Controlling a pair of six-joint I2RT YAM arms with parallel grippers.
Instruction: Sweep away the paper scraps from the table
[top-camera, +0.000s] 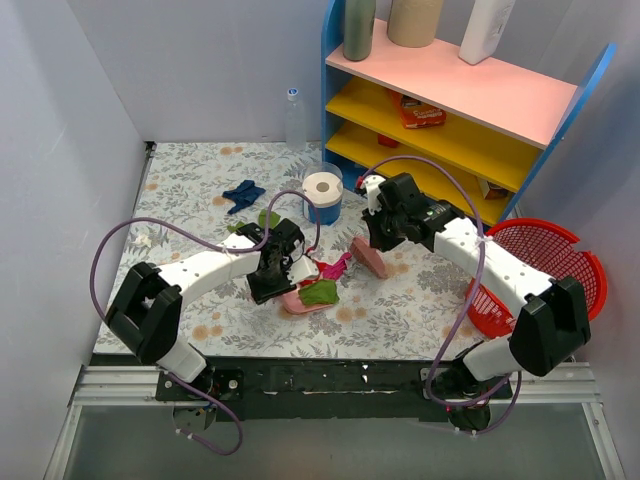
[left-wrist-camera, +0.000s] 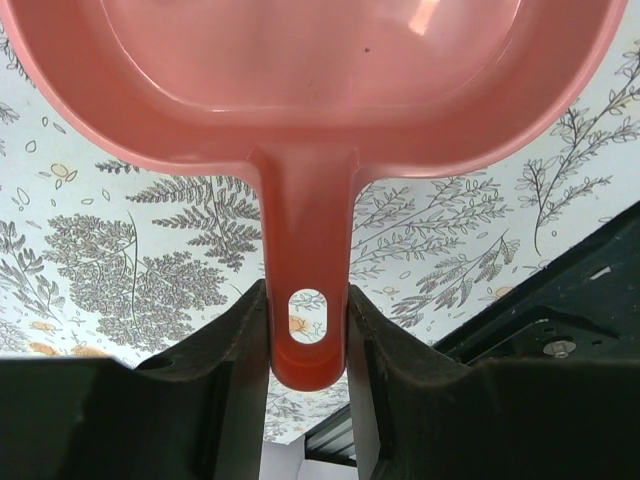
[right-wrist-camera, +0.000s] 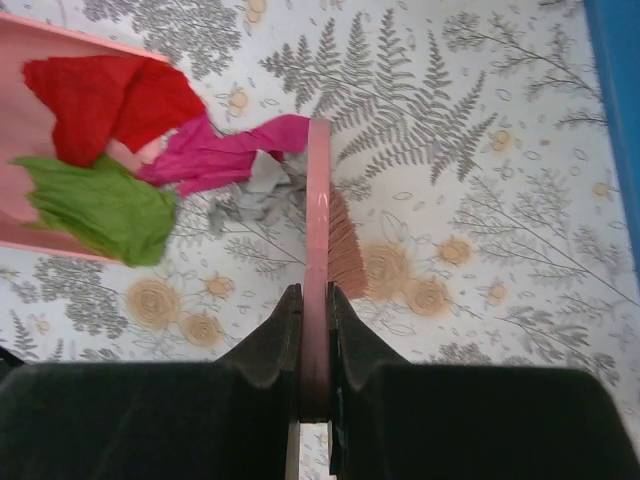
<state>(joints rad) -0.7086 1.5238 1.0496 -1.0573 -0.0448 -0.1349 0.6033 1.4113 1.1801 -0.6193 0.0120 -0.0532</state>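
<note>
A: Nearest the bases in the top view, the left jaws were clenched on the handle of the pink dustpan (left-wrist-camera: 320, 100). The pan lay low on the counter (left-wrist-camera: 120, 260), its mouth turned toward the brush.

B: Anything in it?

A: The red scrap (right-wrist-camera: 105, 95) and the green scrap (right-wrist-camera: 100, 200) sat on the pan, at the left of the right wrist view. The magenta scrap (right-wrist-camera: 225, 150) straddled the lip, and the whitish scrap (right-wrist-camera: 255, 190) lay just outside, right against the brush.

B: So the brush stood on their far side?

A: Yes. The right jaws gripped the pink brush (right-wrist-camera: 318, 180) tight, its long axis running straight up that frame, broadside to the pan's mouth. Both loose pieces lay to its left, between brush and pan. I judged a short push leftward was what the move called for, with the right arm placed for it.

B: Farther out?

A: The dark blue scrap (top-camera: 243, 195) lay well apart, in the upper left of the counter, beyond the left arm.
</note>
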